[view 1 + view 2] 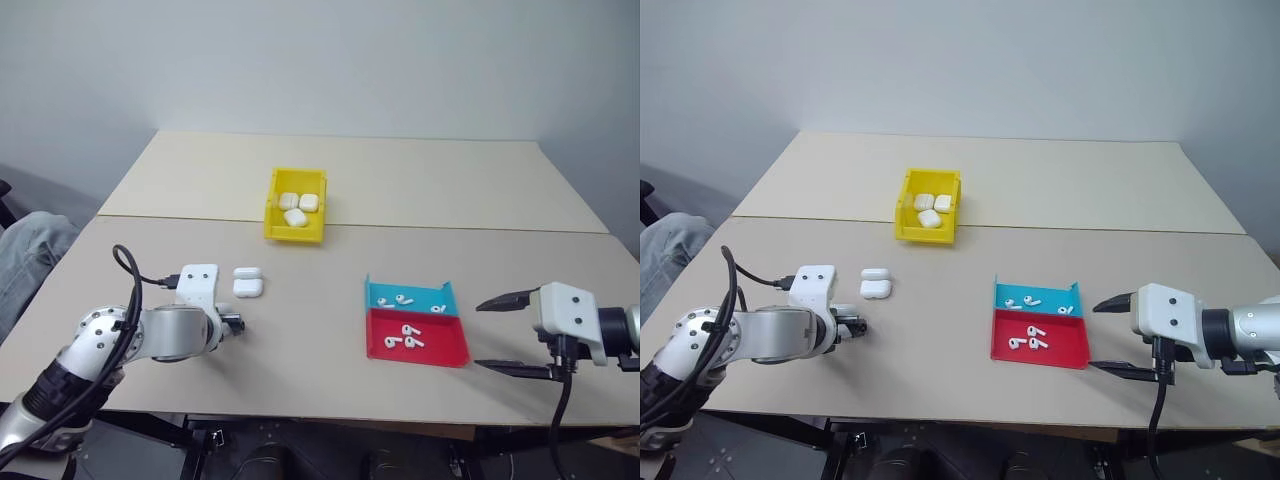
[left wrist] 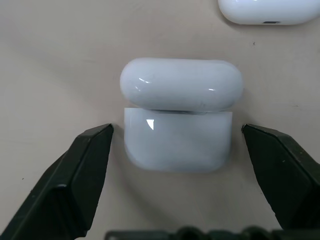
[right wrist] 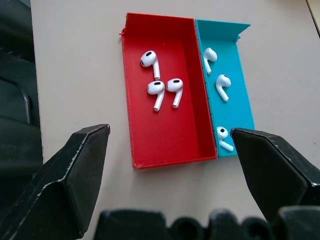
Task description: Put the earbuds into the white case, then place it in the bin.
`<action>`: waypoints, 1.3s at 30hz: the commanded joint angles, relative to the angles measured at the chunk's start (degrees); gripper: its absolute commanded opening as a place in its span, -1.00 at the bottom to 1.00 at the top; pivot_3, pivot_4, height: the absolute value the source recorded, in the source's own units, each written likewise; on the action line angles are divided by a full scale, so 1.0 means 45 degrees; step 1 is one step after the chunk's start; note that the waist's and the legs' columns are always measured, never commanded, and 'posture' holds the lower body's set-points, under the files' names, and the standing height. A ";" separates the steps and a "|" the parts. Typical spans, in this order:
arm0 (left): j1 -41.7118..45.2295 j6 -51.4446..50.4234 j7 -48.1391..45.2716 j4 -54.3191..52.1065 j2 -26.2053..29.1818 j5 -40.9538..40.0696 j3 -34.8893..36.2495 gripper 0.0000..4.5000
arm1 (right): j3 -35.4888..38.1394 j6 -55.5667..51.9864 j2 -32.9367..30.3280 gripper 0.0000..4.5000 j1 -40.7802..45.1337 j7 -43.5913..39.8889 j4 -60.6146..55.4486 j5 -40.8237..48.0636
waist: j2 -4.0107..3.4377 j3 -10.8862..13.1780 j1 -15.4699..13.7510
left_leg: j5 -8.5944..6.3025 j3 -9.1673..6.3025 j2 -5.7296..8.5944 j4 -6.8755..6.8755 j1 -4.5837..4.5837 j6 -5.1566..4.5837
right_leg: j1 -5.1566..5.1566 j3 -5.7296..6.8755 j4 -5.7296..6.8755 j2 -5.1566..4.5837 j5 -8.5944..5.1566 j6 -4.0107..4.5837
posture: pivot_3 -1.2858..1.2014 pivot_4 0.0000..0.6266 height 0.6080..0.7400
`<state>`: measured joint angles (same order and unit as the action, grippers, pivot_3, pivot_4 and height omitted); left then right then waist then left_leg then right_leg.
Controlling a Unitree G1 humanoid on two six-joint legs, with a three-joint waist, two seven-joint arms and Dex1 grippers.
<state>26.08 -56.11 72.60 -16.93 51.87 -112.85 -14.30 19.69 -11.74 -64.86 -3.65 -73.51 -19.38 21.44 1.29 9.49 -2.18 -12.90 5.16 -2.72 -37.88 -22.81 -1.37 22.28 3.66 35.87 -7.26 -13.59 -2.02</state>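
The left gripper [image 2: 177,135] hangs low over the table [image 1: 300,340] with its two black fingers [image 2: 80,170] set either side of a white case [image 2: 177,142] — a sliver of tabletop shows between each tip and the case wall, so the jaws are partly open around it and nothing is gripped yet. The case lies flat with its lid [image 2: 181,84] flipped back, and a second white case [image 2: 270,10] rests just beyond it. Across the table the right gripper [image 3: 170,150] is spread wide and empty, hovering near a red tray [image 3: 165,145] and the blue tray [image 3: 237,95] touching it, each with three earbuds [image 3: 161,92] lying loose. Farther back, the yellow bin [image 1: 296,232] already carries three closed cases [image 1: 298,208], so earlier rounds look finished. For this case the work appears barely begun: no earbud has been lifted, the open case looks unfilled as far as can be seen, and filling, closing and the carry to the bin all remain.
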 commanded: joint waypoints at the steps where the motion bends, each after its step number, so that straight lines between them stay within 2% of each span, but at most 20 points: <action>1: 0.0130 -0.0047 0.0086 -0.0069 0.0061 -0.0033 -0.0073 0.32 | 0.0370 0.0180 0.0008 1.00 -0.0069 0.0047 -0.0117 -0.0034 | 0.0000 0.0000 0.0007 | 0.0000 0.0000 0.0000 0.0000 0.0001 0.0000 | 0.0001 -0.0001 0.0001 0.0000 0.0000 0.0000 | 0.03 -0.52 1.00; 9: 0.0358 -0.0147 0.0194 -0.0148 0.0261 -0.0019 -0.0378 0.32 | 0.0327 0.0293 0.0049 1.00 -0.0071 0.0085 -0.0020 -0.0074 | 0.0000 0.0000 -0.0002 | 0.0000 -0.0001 0.0000 0.0000 -0.0001 0.0000 | 0.0000 -0.0001 0.0000 0.0000 0.0000 0.0000 | 0.03 -0.52 1.00; 12: 0.0535 -0.0167 0.0175 -0.0370 0.0414 0.0142 -0.0404 0.25 | 0.0314 0.0326 0.0048 1.00 -0.0049 0.0101 0.0024 -0.0104 | 0.0000 0.0000 0.0006 | 0.0000 0.0000 0.0000 0.0000 0.0000 0.0000 | 0.0001 -0.0001 0.0000 0.0000 0.0000 0.0001 | 0.03 -0.52 1.00; 14: 0.0828 -0.0281 0.0217 -0.0666 0.0511 0.0767 -0.0384 0.25 | 0.0371 0.0343 0.0026 1.00 -0.0006 0.0081 0.0034 -0.0080 | 0.0002 0.0001 0.0000 | 0.0000 -0.0001 0.0000 0.0000 0.0000 0.0000 | 0.0001 0.0000 0.0000 0.0000 0.0000 0.0000 | 0.03 -0.52 1.00; 16: 0.1360 -0.0637 -0.0519 -0.1468 0.0711 0.2367 -0.0224 0.25 | 0.0467 0.0375 -0.0041 1.00 0.0090 0.0049 0.0056 -0.0053 | 0.0010 0.0006 -0.0016 | 0.0000 -0.0001 0.0001 0.0000 -0.0005 0.0000 | 0.0002 0.0005 -0.0003 0.0000 0.0000 0.0000 | 0.03 -0.52 1.00; 17: 0.1607 -0.0755 -0.1219 -0.1959 0.0810 0.3320 -0.0079 0.25 | 0.0502 0.0388 -0.0075 1.00 0.0166 0.0033 0.0071 -0.0029 | 0.0012 0.0007 -0.0016 | 0.0000 -0.0002 0.0003 0.0000 -0.0012 0.0000 | 0.0004 0.0008 -0.0003 0.0000 0.0000 0.0000 | 0.03 -0.52 1.00; 19: 0.2183 -0.1275 -0.3210 -0.2624 0.1242 0.3763 0.0312 0.25 | 0.0475 0.0338 -0.0191 1.00 0.0446 0.0026 0.0116 0.0003 | 0.0013 0.0008 -0.0019 | 0.0002 0.0003 0.0008 0.0000 -0.0019 0.0003 | 0.0005 0.0015 -0.0016 0.0001 0.0000 -0.0001 | 0.03 -0.52 1.00; 21: 0.1966 -0.0348 -0.6638 -0.4382 0.1587 0.6257 0.0734 0.25 | 0.0345 0.0284 -0.0357 1.00 0.0797 -0.0028 0.0122 -0.0015 | 0.0010 0.0007 0.0014 | 0.0014 0.0012 0.0009 0.0000 -0.0035 0.0024 | 0.0018 0.0023 -0.0020 0.0001 0.0000 -0.0002 | 0.03 -0.52 1.00; 23: 0.1113 0.2063 -1.0472 -0.5820 0.2124 1.0535 0.0184 0.25 | 0.0075 -0.0214 -0.0682 1.00 0.1190 -0.0130 -0.0016 0.0068 | -0.0002 0.0002 0.0057 | 0.0041 0.0057 0.0008 0.0003 -0.0050 0.0073 | 0.0036 0.0020 -0.0029 0.0001 -0.0002 -0.0004 | 0.03 -0.52 1.00; 25: -0.0002 0.5160 -1.3362 -0.5879 0.2287 1.4533 -0.0606 0.25 | -0.0178 -0.0402 -0.0966 1.00 0.1445 -0.0230 -0.0172 0.0024 | -0.0009 -0.0002 0.0062 | 0.0052 0.0111 0.0009 0.0008 -0.0064 0.0100 | 0.0054 0.0025 -0.0031 0.0002 -0.0003 -0.0003 | 0.03 -0.52 1.00; 27: -0.0759 0.6940 -1.5046 -0.5178 0.1571 1.6535 -0.1050 0.25 | -0.0471 -0.0480 -0.1174 1.00 0.1851 -0.0339 -0.0395 0.0091 | -0.0012 -0.0004 0.0008 | 0.0063 0.0124 0.0003 0.0010 -0.0078 0.0121 | 0.0072 0.0037 -0.0025 0.0008 -0.0004 0.0002 | 0.03 -0.52 1.00; 30: -0.1546 1.1431 -1.7590 -0.3084 -0.0351 1.9441 -0.1556 0.25 | -0.1209 -0.1046 -0.1478 1.00 0.2679 -0.0296 -0.0853 0.0115 | -0.0019 -0.0009 -0.0036 | 0.0024 0.0117 -0.0011 0.0004 -0.0101 0.0050 | 0.0094 0.0042 -0.0020 0.0014 -0.0001 0.0011 | 0.03 -0.52 1.00; 34: -0.2324 1.6187 -2.1449 -0.0119 -0.2969 1.9719 -0.1413 0.25 | -0.3224 -0.2167 -0.2176 1.00 0.4456 -0.0457 -0.1719 -0.0368 | -0.0041 -0.0022 -0.0015 | 0.0016 0.0117 -0.0024 -0.0002 -0.0175 0.0031 | 0.0170 0.0039 -0.0024 0.0017 0.0005 0.0016 | 0.03 -0.52 1.00; 36: -0.2552 1.7732 -2.3199 0.1119 -0.3818 1.9457 -0.1163 0.25 | -0.4412 -0.3160 -0.2019 1.00 0.5684 -0.0270 -0.2164 -0.0575 | -0.0036 -0.0019 0.0056 | 0.0018 0.0122 -0.0033 -0.0016 -0.0214 0.0032 | 0.0214 0.0030 -0.0012 0.0020 0.0009 0.0018 | 0.03 -0.52 1.00; 39: -0.2691 1.9492 -2.6045 0.2553 -0.4406 1.8629 -0.0836 0.25 | -0.5851 -0.3785 -0.1589 1.00 0.6804 -0.0205 -0.2623 -0.1184 | -0.0039 -0.0021 0.0150 | 0.0018 0.0126 -0.0033 -0.0020 -0.0221 0.0031 | 0.0226 0.0038 0.0004 0.0021 0.0009 0.0017 | 0.03 -0.52 1.00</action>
<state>14.17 24.75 -37.48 -7.62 33.29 -26.24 -20.38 -4.59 -27.08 -72.35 25.19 -74.64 -29.36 17.72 1.11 9.40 -1.51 -12.83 5.68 -2.87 -37.97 -23.81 -1.25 23.28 3.86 35.89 -7.17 -13.55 -1.94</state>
